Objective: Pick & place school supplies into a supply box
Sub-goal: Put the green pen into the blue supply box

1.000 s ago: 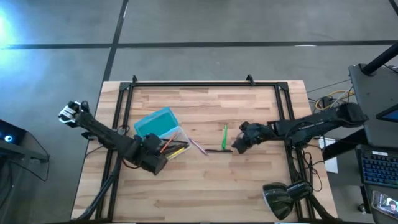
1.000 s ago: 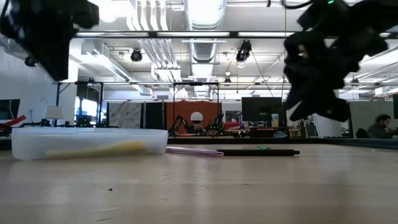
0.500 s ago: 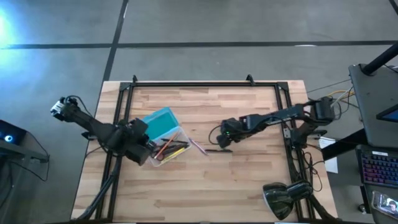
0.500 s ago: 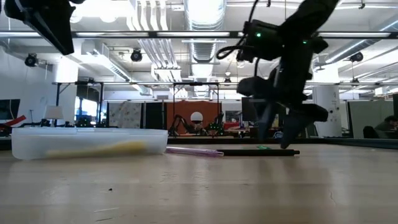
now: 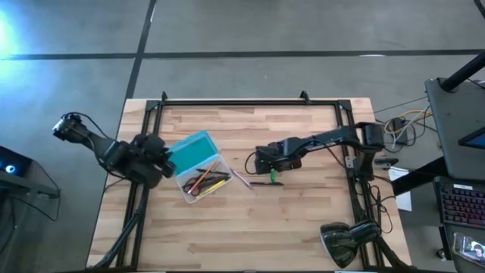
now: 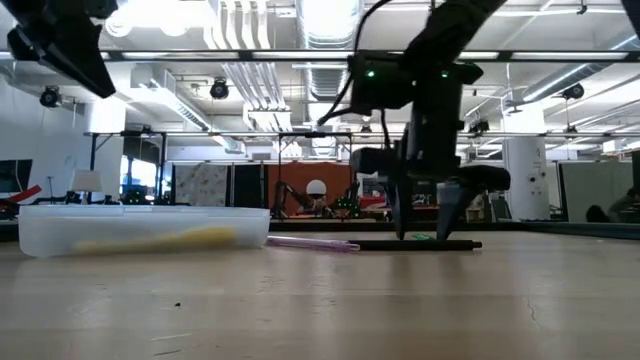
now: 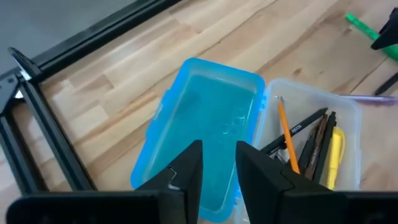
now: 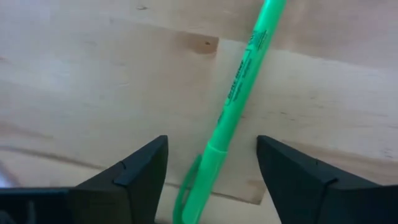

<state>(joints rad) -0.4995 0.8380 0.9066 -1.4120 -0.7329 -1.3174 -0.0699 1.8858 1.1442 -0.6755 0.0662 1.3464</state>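
Right end effector point(image 8: 211, 180) is down at mid-table with fingers point(image 8: 134, 171) spread wide, straddling the green marker point(image 8: 239, 93), which lies flat on the table point(image 5: 303, 220) with a dark pen point(image 6: 420, 244) and a pink stick point(image 5: 242, 180) just beside it. Left end effector point(image 7: 217, 180) sits at the left table edge by the box point(image 5: 198, 165), fingers a narrow gap apart, holding nothing. Box lies open left of centre, turquoise lid point(image 7: 202, 140) flat next to the clear tray point(image 7: 348, 121); tray holds an orange pencil point(image 7: 286, 138), dark pens point(image 7: 314, 134) and a yellow stick point(image 7: 336, 155).
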